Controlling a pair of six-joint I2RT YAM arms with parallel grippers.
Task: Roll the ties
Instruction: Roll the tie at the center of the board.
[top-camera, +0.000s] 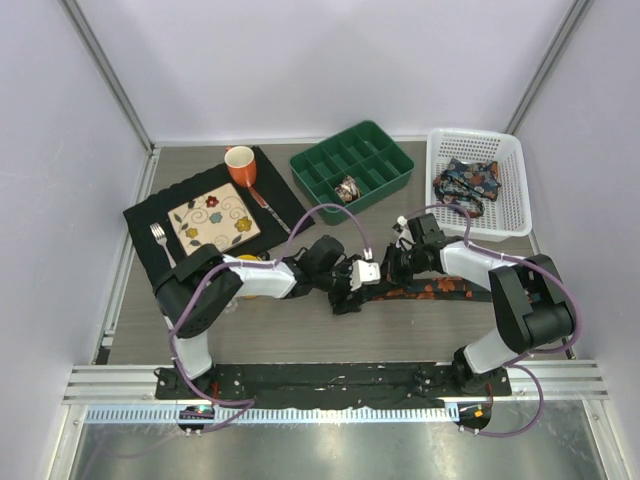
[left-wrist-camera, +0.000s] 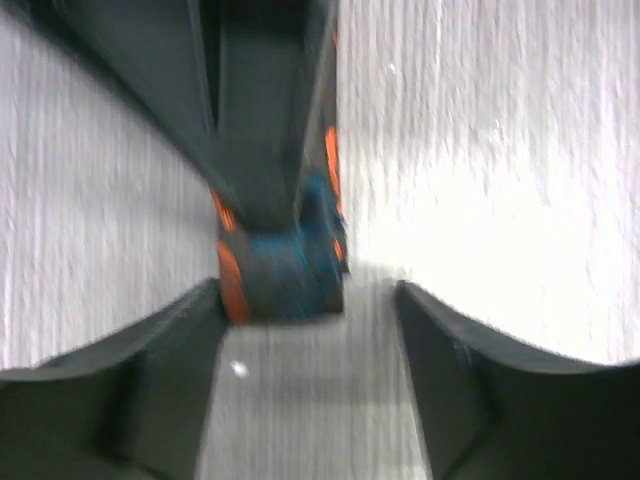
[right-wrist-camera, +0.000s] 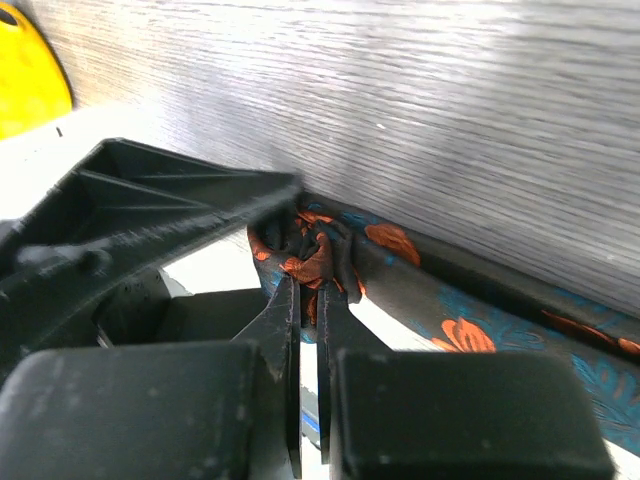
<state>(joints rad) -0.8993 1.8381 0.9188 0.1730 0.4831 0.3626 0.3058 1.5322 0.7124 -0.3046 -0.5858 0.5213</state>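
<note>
Noted right gripper (right-wrist-camera: 308, 262) nipped fully shut on the small coil (left-wrist-camera: 285, 275) heading the tie (right-wrist-camera: 470, 335), centre of bench (top-camera: 300, 340), strip trailing right, left gripper (left-wrist-camera: 305, 297) spread wide either side, holding nothing; likely being rolled up, held in that thin pinch.

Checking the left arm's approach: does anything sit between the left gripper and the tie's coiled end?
Nothing visible: the left gripper stands open around the tie's coiled end, which the right gripper pinches from the opposite side.
</note>
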